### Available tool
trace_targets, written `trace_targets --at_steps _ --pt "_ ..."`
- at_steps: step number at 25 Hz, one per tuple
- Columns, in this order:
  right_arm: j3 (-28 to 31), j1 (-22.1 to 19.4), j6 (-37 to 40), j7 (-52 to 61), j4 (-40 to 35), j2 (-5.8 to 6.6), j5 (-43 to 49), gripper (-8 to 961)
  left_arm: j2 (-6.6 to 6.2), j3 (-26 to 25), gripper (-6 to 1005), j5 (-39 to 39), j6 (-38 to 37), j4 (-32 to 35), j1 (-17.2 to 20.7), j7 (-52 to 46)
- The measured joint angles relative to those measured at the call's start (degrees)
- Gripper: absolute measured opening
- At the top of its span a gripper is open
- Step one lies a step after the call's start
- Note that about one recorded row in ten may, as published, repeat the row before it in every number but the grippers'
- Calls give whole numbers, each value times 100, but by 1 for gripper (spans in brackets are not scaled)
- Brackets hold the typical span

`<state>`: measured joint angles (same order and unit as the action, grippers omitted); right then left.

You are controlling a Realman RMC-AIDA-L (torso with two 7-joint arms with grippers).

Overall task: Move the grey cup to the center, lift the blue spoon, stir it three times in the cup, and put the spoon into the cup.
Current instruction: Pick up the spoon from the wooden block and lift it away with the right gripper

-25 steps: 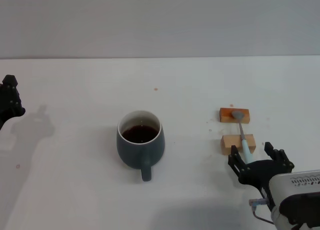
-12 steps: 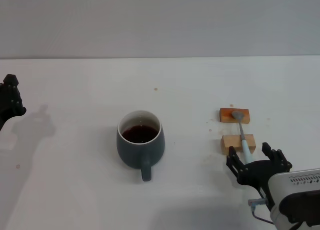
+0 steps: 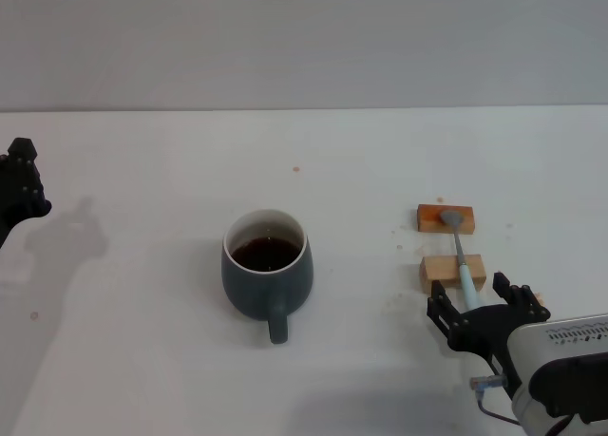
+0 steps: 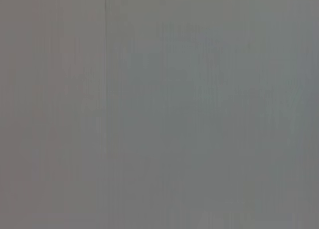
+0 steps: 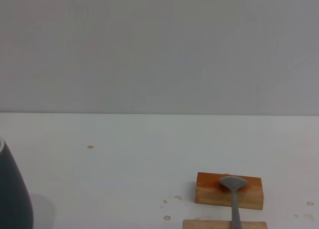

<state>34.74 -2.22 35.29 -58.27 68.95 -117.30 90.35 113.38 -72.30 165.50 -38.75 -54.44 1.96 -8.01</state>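
From the head camera, the right tool (image 3: 486, 308) sat low over the desk (image 3: 361, 161) with its dark fingers spread apart and the pale handle end of the blue spoon (image 3: 460, 254) between them, not yet gripped. The spoon lay bridged across two wooden blocks (image 3: 448, 245), its metal bowl on the block farther from the tool and its handle crossing the nearer one, so the handle tip stood clear of the desk. That raised tip looked like the place to take hold. The spoon seemed light, stiff and thin, likely smooth enough to twist or slip in a loose pinch, so a firm, square grip would suit. The grey cup (image 3: 267, 275) stood well off to the tool's left, handle toward the robot, dark liquid inside. It looked heavy, rigid and breakable, and liable to slop. The left tool (image 3: 21, 181) was far out past the cup at the picture's edge; whether its fingers were apart could not be told.

The left wrist camera showed only a blank grey surface.

The right wrist camera showed the spoon (image 5: 233, 199) ahead on its blocks (image 5: 229, 190), and an edge of the cup (image 5: 12, 189) off to one side.
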Motion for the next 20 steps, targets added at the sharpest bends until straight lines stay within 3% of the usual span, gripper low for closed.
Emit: trace_targets --at_steps 20 --pt "-3 39 -22 -1 -20 -9 7 766 4 -16 -2 0 1 -47 6 58"
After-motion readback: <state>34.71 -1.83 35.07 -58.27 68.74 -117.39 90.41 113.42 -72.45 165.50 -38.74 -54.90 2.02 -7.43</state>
